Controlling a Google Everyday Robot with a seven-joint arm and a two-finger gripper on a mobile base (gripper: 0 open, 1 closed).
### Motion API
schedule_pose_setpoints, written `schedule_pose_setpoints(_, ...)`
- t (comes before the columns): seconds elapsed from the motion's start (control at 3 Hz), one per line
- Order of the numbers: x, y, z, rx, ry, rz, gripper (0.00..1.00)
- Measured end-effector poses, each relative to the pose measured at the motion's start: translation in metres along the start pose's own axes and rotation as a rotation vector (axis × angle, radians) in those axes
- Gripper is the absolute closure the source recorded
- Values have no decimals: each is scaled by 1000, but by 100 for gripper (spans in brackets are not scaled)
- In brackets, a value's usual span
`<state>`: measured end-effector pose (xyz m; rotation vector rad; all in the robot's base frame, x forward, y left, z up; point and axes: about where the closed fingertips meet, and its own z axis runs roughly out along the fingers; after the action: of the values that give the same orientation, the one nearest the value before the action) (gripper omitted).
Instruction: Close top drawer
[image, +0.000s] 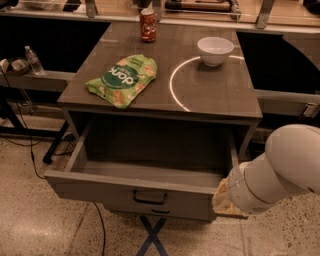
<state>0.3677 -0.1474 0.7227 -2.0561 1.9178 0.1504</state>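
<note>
The top drawer (100, 192) of the grey wood-grain cabinet stands pulled far out, and its inside looks empty. Its flat front panel carries a small black bar handle (150, 198). My white arm (280, 170) comes in from the lower right. My gripper (221, 199) is at the arm's tan end, right at the drawer's right front corner, and is mostly hidden by the wrist.
On the cabinet top (220, 95) lie a green snack bag (122, 80), a white bowl (215, 50) and a red soda can (148, 25). A lower drawer's handle (160, 212) peeks out beneath. Cables and a black leg (55, 145) are on the floor at left, and blue tape (152, 237) marks the floor in front.
</note>
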Motion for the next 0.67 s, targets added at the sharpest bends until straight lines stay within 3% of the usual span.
schedule_pose_setpoints(0.33,0,1,0,-1,1,0,100)
schedule_pose_setpoints(0.67,7,-11,25,26,-14,30,100)
